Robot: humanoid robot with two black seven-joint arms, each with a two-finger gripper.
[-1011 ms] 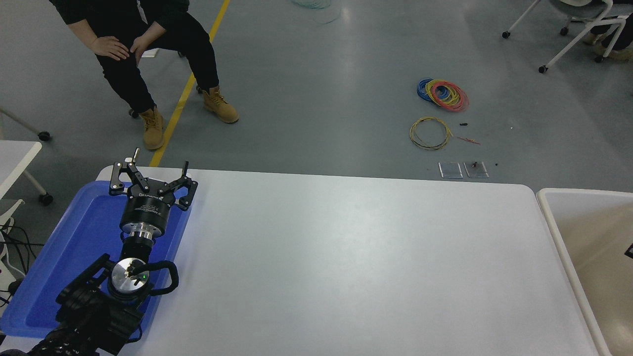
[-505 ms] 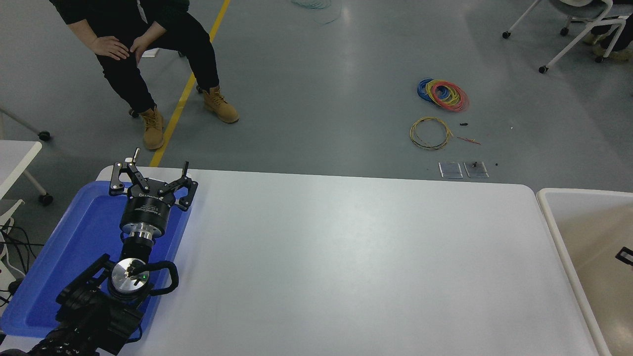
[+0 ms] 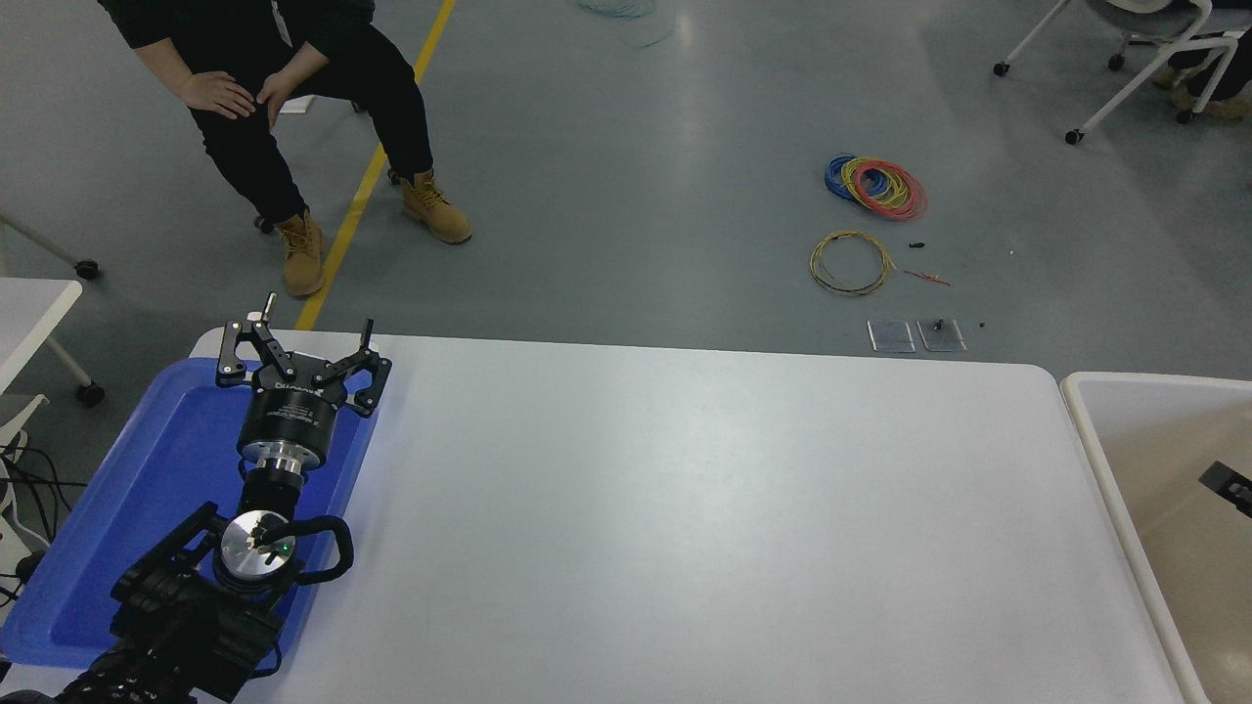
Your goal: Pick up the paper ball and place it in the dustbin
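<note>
The dustbin (image 3: 1097, 430), with a white rounded rim and a cream-beige inside, stands at the table's right end, cut off by the picture's edge. Only a small black tip of my right gripper (image 3: 1229, 482) shows at the right edge, over the dustbin's inside. No paper ball shows anywhere in view. My left gripper (image 3: 298, 344) is parked at the lower left over the blue tray (image 3: 156, 469), open and empty, its fingers spread wide.
A person sits on a chair beyond the table's far left corner (image 3: 284, 88). Coils of coloured wire (image 3: 875, 186) lie on the floor past the far edge. A second white table (image 3: 29, 313) stands at the left.
The black tip of my right gripper has come a little further into view over the dustbin, moving left and up. My left arm has not moved.
</note>
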